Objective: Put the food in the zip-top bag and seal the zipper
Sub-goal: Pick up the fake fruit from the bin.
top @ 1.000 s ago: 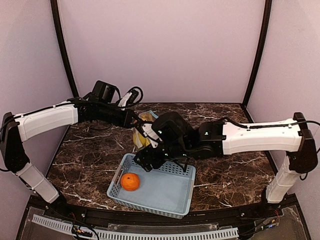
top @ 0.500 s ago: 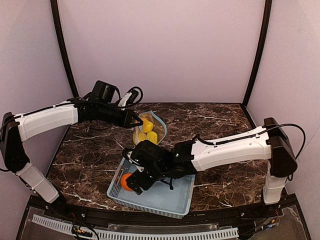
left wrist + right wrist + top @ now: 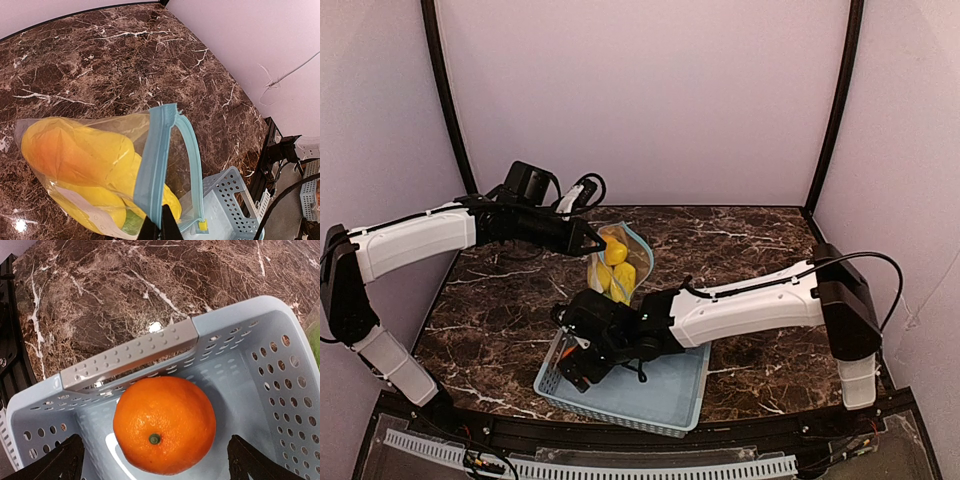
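Note:
My left gripper [image 3: 592, 240] is shut on the light blue zipper strip [image 3: 157, 165] of the clear zip-top bag [image 3: 620, 262] and holds it up above the table, mouth gaping. Inside the bag [image 3: 120, 125] lie yellow fruits [image 3: 75, 155] and a green pod [image 3: 131, 223]. The round orange [image 3: 164, 424] sits in the left end of the light blue basket [image 3: 130, 352]. My right gripper [image 3: 157, 462] is open, a finger on either side of the orange and apart from it. In the top view the right gripper [image 3: 575, 368] hides most of the orange.
The perforated basket [image 3: 665, 392] stands at the table's near edge, just below the hanging bag; its corner shows in the left wrist view [image 3: 225, 200]. The dark marble table [image 3: 760, 250] lies around it. A yellow slider [image 3: 202, 226] sits at the zipper's end.
My right arm has swung left and down into the basket, so its open gripper now straddles the orange. My left arm has kept still with the bag.

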`<action>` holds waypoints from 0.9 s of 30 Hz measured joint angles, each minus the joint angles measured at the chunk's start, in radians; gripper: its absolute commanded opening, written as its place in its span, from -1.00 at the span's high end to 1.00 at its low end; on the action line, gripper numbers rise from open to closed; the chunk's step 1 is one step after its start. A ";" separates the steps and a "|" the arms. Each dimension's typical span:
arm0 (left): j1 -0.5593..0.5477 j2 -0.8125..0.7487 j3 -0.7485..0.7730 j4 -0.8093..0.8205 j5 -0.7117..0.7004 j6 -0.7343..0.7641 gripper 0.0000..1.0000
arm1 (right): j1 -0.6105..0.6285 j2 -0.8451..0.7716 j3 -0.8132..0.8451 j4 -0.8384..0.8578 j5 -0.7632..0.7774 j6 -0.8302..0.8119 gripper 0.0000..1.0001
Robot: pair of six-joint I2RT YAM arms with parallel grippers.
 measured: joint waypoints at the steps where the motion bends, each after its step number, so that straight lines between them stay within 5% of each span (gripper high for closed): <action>1: 0.000 0.000 0.000 0.000 0.000 0.000 0.99 | 0.000 0.009 0.014 -0.004 0.004 0.000 -0.91; 16: 0.000 0.000 0.000 0.000 0.001 0.000 0.99 | 0.000 0.119 0.101 -0.034 0.023 -0.011 -0.69; 27: 0.000 0.000 0.000 0.000 0.003 0.000 0.99 | 0.000 0.119 0.098 -0.040 0.036 -0.006 -0.27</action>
